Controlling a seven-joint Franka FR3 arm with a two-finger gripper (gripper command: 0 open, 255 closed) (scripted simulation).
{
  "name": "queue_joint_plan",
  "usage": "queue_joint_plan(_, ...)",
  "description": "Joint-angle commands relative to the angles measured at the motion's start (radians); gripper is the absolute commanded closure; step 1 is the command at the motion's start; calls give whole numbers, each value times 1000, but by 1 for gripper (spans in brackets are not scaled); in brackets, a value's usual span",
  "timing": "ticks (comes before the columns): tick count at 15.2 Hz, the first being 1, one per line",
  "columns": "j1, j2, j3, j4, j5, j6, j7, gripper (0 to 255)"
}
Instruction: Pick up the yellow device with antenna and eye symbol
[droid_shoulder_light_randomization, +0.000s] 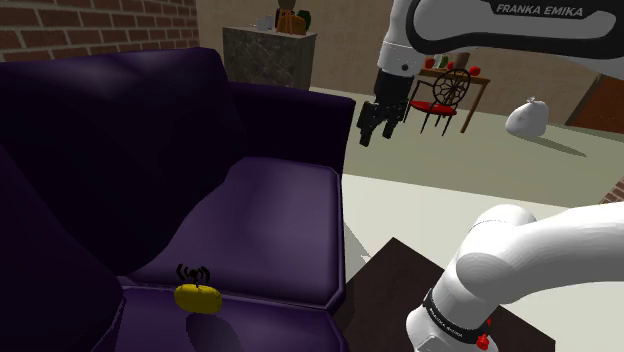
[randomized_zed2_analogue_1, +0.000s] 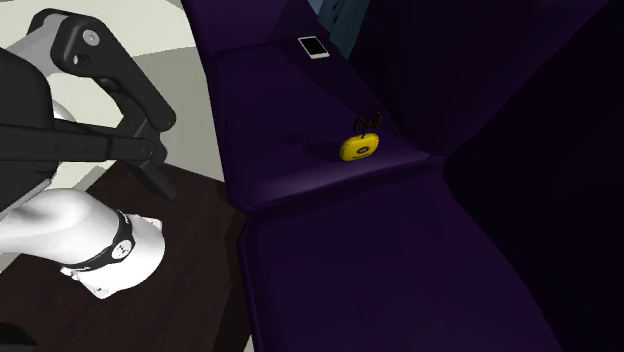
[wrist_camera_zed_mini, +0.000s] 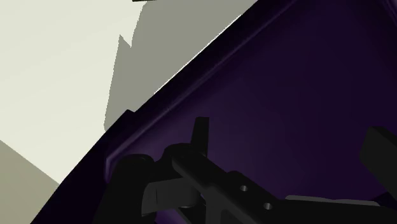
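The yellow device (droid_shoulder_light_randomization: 197, 297) is a small rounded body with a black antenna on top, lying on the dark purple sofa's seat cushion (droid_shoulder_light_randomization: 270, 220) near the shoulder view's lower left. In the second exterior view the yellow device (randomized_zed2_analogue_1: 359, 147) shows a dark eye mark on its face and sits close to the sofa's backrest. My gripper (droid_shoulder_light_randomization: 377, 128) hangs high above the sofa's armrest end, far from the device, open and holding nothing. In the wrist view the gripper (wrist_camera_zed_mini: 289, 135) has its fingers spread over the purple cushion (wrist_camera_zed_mini: 305, 76), beside the sofa's edge.
A white phone (randomized_zed2_analogue_1: 313, 46) lies further along the seat. The dark stand top (droid_shoulder_light_randomization: 395, 285) adjoins the sofa. Beyond are a white sack (droid_shoulder_light_randomization: 527, 117), a table with red chairs (droid_shoulder_light_randomization: 445, 92), a grey block (droid_shoulder_light_randomization: 268, 55) and pale floor (wrist_camera_zed_mini: 57, 57).
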Motion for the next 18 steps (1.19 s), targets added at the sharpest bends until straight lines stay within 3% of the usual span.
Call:
queue_joint_plan(1, 0, 0, 0, 0, 0, 0, 0, 0)
queue_joint_plan(9, 57, 136, 159, 3, 98, 89, 180, 0)
queue_joint_plan(18, 101, 372, 329, 94, 158, 194, 379, 0)
